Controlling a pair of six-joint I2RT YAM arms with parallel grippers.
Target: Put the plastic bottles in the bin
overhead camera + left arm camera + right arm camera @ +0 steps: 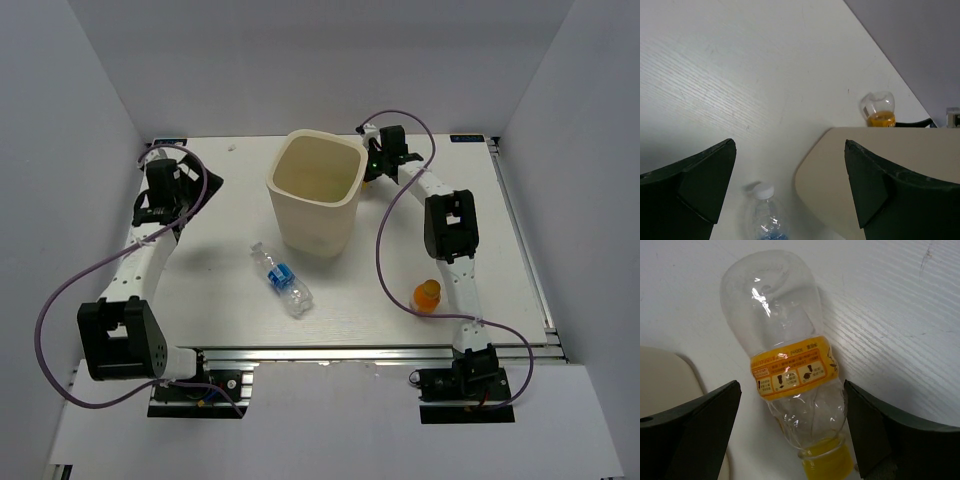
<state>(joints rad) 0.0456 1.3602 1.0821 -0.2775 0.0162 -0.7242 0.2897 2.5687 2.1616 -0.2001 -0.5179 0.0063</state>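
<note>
The cream bin (300, 215) stands mid-table. A clear bottle with a blue label (282, 278) lies in front of it; its white cap shows in the left wrist view (762, 191). A short orange bottle (428, 296) sits by the right forearm. My right gripper (382, 152) is at the bin's back right corner. It is open, with its jaws either side of a clear bottle with an orange-yellow label and yellow cap (790, 365) lying on the table. That bottle is mostly hidden in the top view. My left gripper (190, 185) is open and empty at the back left.
The bin's side (840, 150) fills the lower right of the left wrist view, with the yellow-labelled bottle (879, 111) beyond it near the table's edge. The bin's wall (660, 375) is just left of the right gripper. Purple cables loop from both arms.
</note>
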